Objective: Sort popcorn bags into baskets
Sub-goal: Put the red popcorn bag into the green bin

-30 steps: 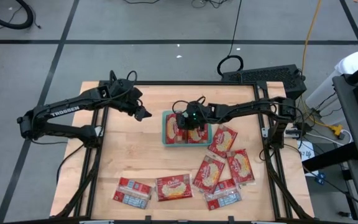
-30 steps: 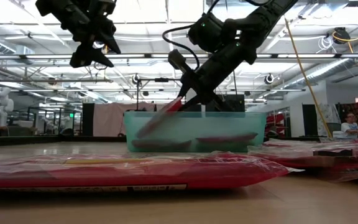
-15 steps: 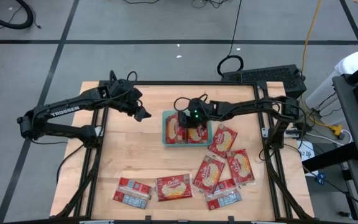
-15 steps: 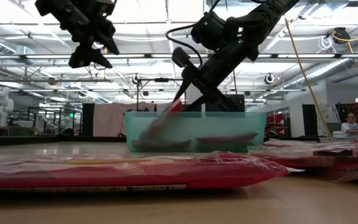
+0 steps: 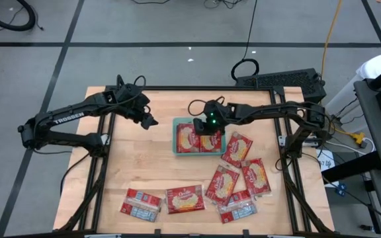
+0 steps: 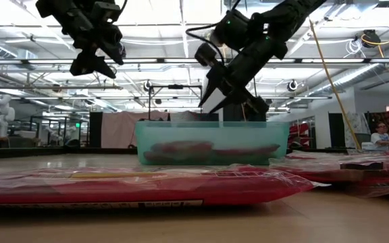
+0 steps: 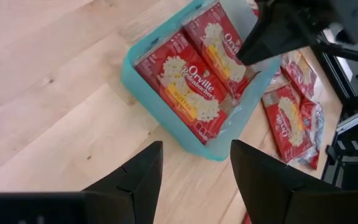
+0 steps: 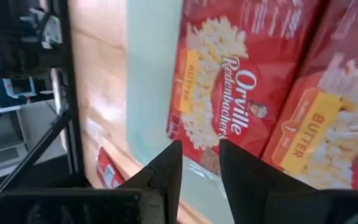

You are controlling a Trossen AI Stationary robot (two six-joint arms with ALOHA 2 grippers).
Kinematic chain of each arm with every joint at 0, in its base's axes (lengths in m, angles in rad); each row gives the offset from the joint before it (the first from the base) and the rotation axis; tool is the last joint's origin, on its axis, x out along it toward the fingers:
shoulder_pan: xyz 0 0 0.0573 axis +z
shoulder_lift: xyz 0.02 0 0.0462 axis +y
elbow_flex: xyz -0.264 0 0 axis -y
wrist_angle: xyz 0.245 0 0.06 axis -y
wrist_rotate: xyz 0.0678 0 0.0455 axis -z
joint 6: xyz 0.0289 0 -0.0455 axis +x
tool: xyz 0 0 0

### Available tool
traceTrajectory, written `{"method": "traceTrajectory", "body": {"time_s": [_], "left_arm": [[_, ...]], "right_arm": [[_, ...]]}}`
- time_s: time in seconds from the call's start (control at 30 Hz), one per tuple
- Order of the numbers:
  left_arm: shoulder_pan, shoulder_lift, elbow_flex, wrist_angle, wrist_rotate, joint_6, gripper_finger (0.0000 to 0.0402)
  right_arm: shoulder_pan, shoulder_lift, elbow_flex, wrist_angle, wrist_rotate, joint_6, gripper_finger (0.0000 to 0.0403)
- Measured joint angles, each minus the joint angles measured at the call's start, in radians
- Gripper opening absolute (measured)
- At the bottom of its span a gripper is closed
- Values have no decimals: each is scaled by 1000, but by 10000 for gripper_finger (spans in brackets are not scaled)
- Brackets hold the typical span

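Right pincer (image 6: 231,101) spread and empty, hanging just above the teal tray (image 5: 176,137) near the middle of the bench (image 5: 144,172). At least three red popcorn bags (image 7: 185,84) lying inside that tray, one on top of another, picture face up. Left pincer (image 5: 149,121) raised beside the tray, spread, holding nothing; more bags (image 5: 243,175) scattered on the bench to the right of the tray and along the near edge.
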State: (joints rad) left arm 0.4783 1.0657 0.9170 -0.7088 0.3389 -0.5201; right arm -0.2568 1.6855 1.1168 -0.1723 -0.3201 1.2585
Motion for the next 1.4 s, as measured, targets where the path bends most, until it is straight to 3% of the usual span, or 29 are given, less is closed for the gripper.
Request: {"method": "traceTrajectory", "body": {"time_s": [0.33,0.57,0.73,0.93,1.07,1.4], "left_arm": [[-38,6,-10,-30,-10,38,191],[-61,6,-28,-38,-10,-16,191],[-76,6,-60,-40,-11,-61,191],[-77,-2,-65,-43,-1,-104,191],[-97,-31,-65,-45,1,-152,191],[-171,-131,-65,-22,-91,-261,191]], "right_arm": [[-45,-74,17,-6,1,-76,58],[12,-23,276,-213,40,-225,7],[29,98,428,-326,40,-315,3],[17,203,419,-250,2,-325,2],[-8,221,414,-213,18,-215,9],[-4,220,410,-420,71,-322,1]]}}
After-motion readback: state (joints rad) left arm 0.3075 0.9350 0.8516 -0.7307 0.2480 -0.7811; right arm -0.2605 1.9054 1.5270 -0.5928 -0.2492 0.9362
